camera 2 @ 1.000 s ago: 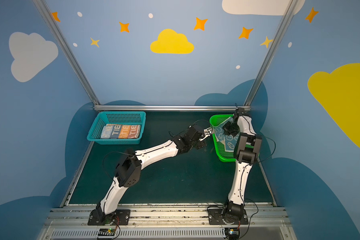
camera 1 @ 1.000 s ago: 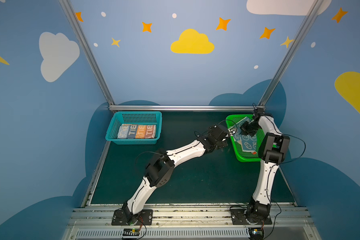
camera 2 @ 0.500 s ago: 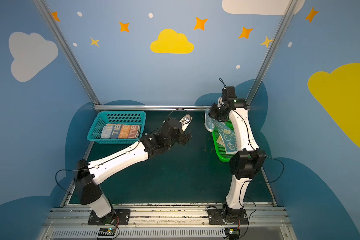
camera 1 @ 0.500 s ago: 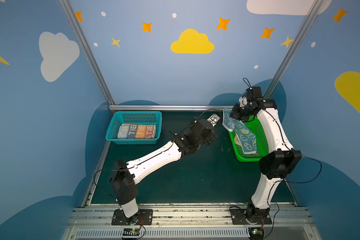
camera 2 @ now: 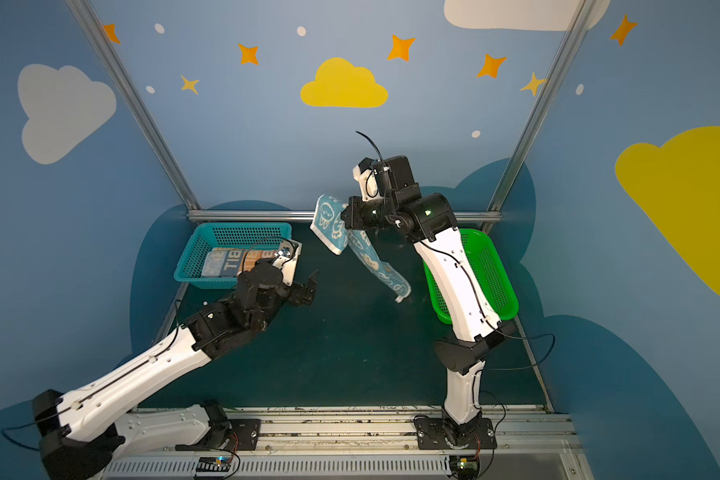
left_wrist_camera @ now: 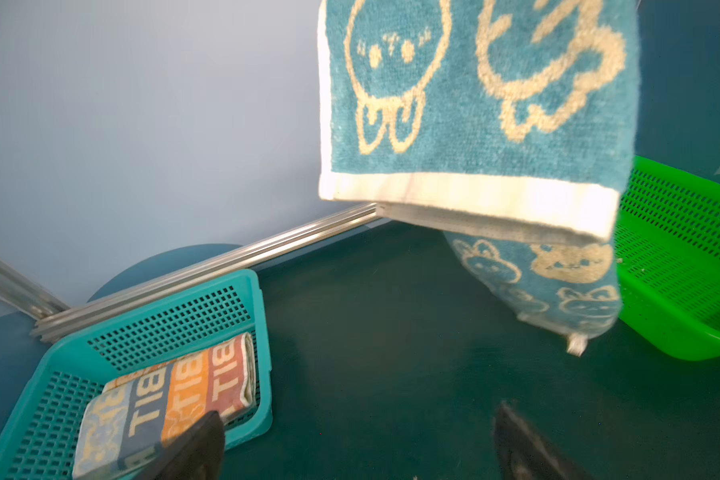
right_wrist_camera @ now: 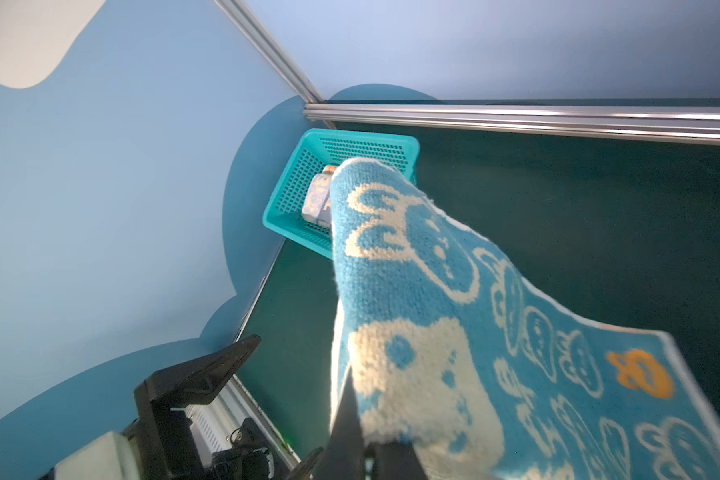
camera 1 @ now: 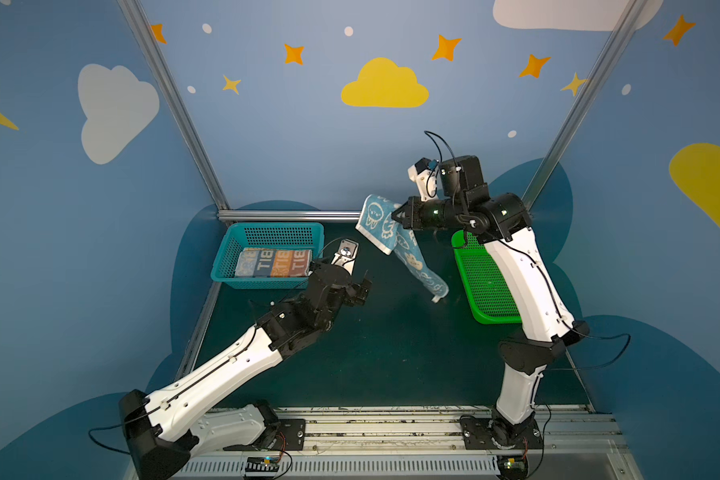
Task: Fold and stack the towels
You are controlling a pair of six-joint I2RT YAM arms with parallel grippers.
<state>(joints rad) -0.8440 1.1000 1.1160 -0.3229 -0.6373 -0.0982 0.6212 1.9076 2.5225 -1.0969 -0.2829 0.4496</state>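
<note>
Step in hand: lifting out. The blue-cream towel [camera 1: 376, 224] hangs in mid-air left of the green basket [camera 1: 481, 286], pinched in the closed right gripper [camera 1: 396, 217]. The left gripper [camera 1: 361, 287] stands wide and empty. The next move likely calls for laying the towel flat.

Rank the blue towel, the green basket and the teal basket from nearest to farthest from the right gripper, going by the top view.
1. blue towel: clamped in the right gripper.
2. green basket: right side, below it.
3. teal basket: far left.
</note>
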